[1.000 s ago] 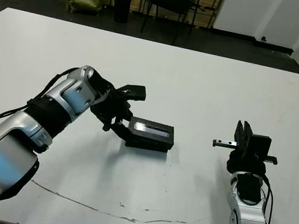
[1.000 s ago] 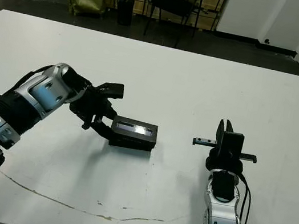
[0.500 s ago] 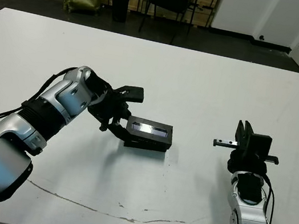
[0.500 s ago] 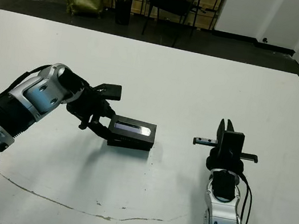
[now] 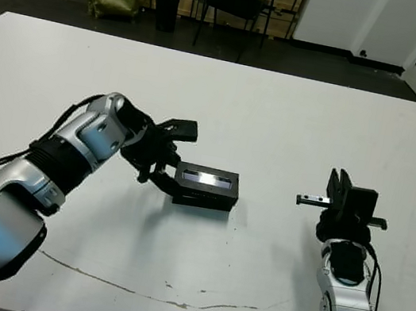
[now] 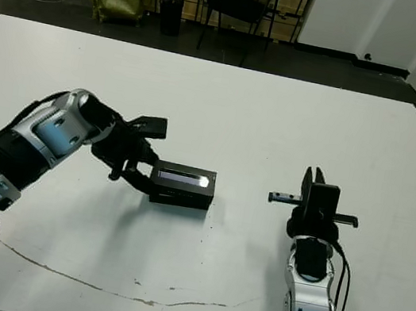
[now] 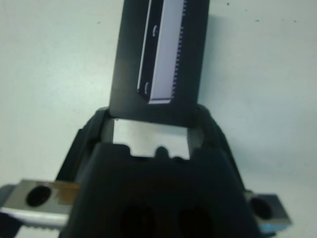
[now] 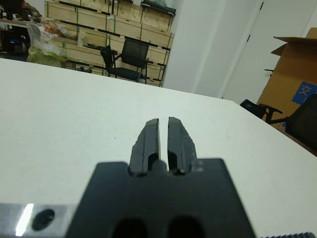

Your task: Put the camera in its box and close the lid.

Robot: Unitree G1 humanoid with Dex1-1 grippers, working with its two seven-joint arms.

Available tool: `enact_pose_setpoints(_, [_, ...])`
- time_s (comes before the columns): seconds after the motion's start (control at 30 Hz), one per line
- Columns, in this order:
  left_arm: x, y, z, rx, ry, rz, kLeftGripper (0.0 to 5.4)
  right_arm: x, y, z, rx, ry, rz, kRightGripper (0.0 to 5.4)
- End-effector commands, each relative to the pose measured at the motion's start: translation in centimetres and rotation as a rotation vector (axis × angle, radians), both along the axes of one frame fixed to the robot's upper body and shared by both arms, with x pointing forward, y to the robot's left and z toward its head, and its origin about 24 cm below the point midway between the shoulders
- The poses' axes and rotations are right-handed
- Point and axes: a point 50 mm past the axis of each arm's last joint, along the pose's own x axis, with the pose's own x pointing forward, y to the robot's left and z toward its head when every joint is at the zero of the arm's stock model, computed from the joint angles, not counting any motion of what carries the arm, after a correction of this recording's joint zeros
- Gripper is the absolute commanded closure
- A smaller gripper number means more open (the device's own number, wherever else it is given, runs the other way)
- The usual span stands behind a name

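Two hands flank the tabletop's middle. Nearest the front edge, toward the right side, the right hand (image 6: 312,184) rests clenched and empty, pointing at the far edge. Left of it, well apart, the lid (image 5: 207,179) sits on the box (image 5: 202,196), which has slid slightly leftward; the camera is unseen, presumably inside. The left hand (image 5: 168,152) straddles its left end, released

The right gripper (image 8: 164,138) holds its two black fingers (image 8: 148,144) nearly together, nothing between them, above the white table (image 8: 74,109).
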Motion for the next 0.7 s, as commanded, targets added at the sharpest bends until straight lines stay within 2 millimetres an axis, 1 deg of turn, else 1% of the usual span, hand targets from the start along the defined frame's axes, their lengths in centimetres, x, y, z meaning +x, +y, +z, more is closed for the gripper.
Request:
enact_pose_setpoints(0.03, [-0.96, 1.26, -2.90, 0.092, 0.107, 0.046, 3.03, -0.28, -0.25, -0.48, -0.005, 0.015, -0.007, 5.40])
enact_pose_setpoints(0.17, [-1.06, 1.28, -3.08, 0.108, 0.097, 0.038, 3.03, -0.30, -0.28, -0.46, 0.003, 0.016, -0.004, 5.40])
enact_pose_setpoints(0.27, [-1.17, 1.33, -3.28, 0.124, 0.102, 0.075, 3.03, -0.32, -0.31, -0.56, 0.004, 0.017, -0.003, 5.40])
enact_pose_setpoints(0.47, [-1.42, 1.17, -3.47, 0.161, 0.020, -0.028, 3.00, -0.39, -0.14, -0.25, 0.007, 0.017, 0.004, 5.40])
enact_pose_setpoints(0.57, [-1.40, 1.09, -3.38, 0.166, 0.014, -0.057, 2.39, -0.38, -0.13, -0.21, 0.010, 0.016, 0.003, 5.40])
enact_pose_setpoints(0.7, [-1.37, 1.01, -3.28, 0.169, 0.005, -0.090, 1.43, -0.37, -0.21, -0.39, 0.008, 0.022, -0.005, 5.40])
